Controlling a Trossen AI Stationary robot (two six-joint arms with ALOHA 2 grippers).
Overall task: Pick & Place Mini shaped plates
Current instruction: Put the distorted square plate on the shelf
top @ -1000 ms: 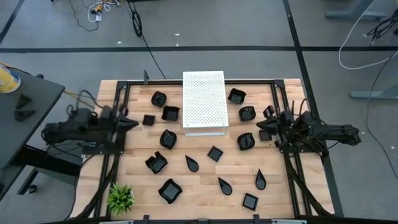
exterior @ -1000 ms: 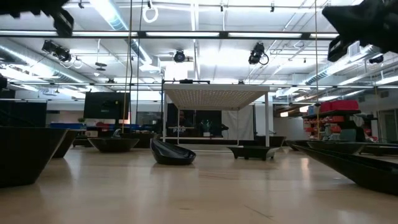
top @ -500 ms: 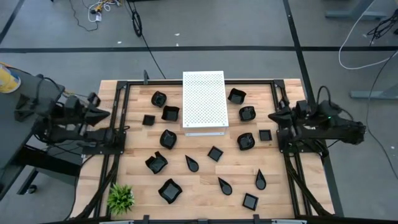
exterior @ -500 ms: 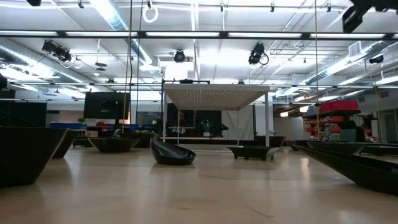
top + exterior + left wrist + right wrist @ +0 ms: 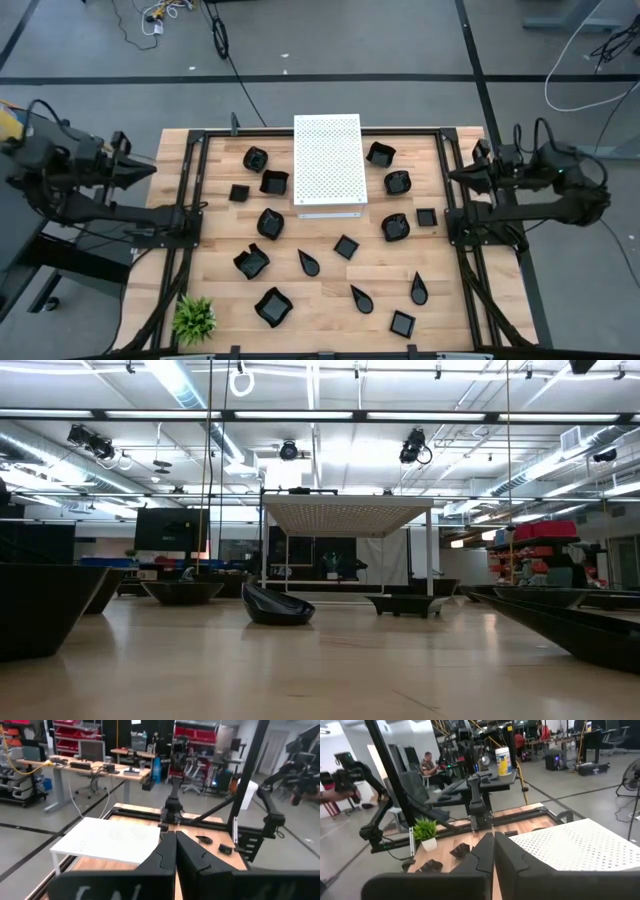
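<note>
Now both hands farther outward

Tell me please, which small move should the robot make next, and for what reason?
Probably the right gripper should stay shut and keep drawing back outward, away from the plates. Both it and the left gripper are shut, hold nothing, and sit out over the table's side rails, while the black plates all lie on the wooden table and the white perforated board has none on it.
</note>
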